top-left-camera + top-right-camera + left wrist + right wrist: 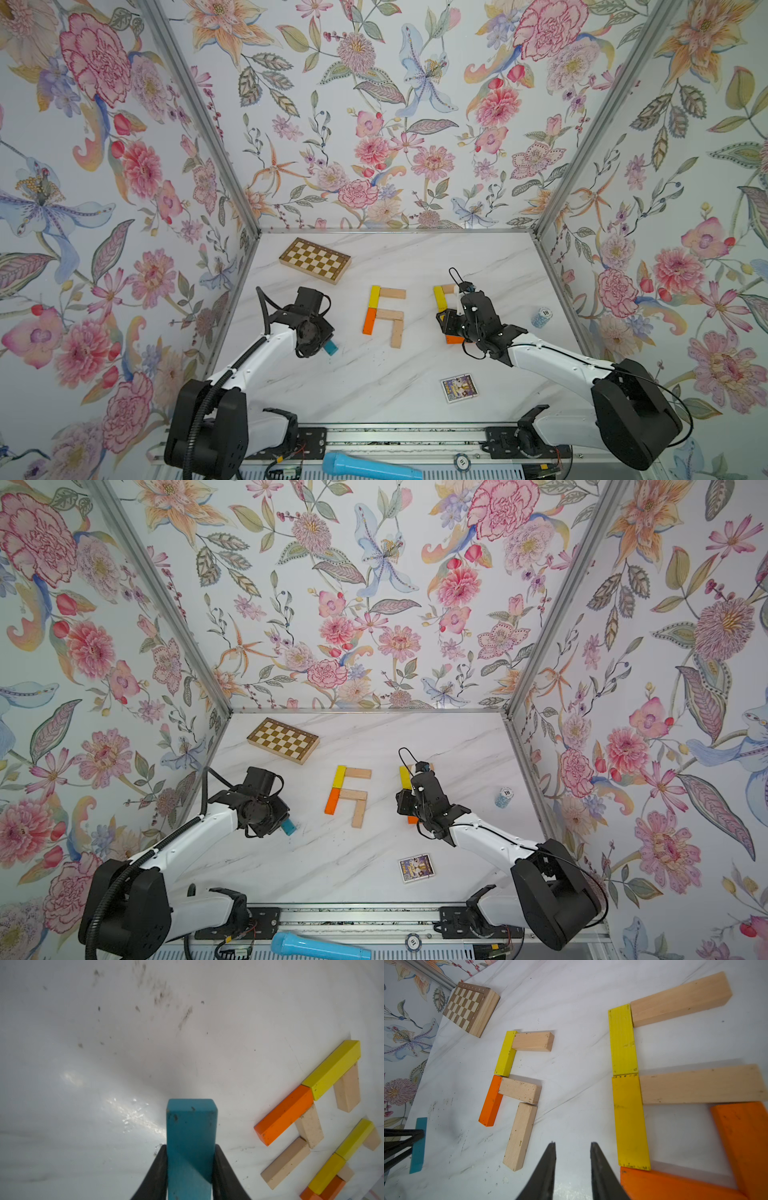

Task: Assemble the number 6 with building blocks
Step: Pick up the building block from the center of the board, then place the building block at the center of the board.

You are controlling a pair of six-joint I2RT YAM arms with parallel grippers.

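Left wrist view shows my left gripper (190,1146) clamping the teal block (191,1118), mostly hidden in both top views; my right gripper (573,1143) gapes, empty. Marble table (374,386), floral walls (415,124).

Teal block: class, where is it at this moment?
In the left wrist view the teal block is clamped in the left gripper; in a top view it is left of the nearest orange plank.

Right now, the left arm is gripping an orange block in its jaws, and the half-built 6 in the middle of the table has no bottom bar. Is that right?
Not quite. The left arm's jaws grip a blue block, not an orange one; the left wrist view shows it. The half-built 6 in the middle indeed has no bottom bar.
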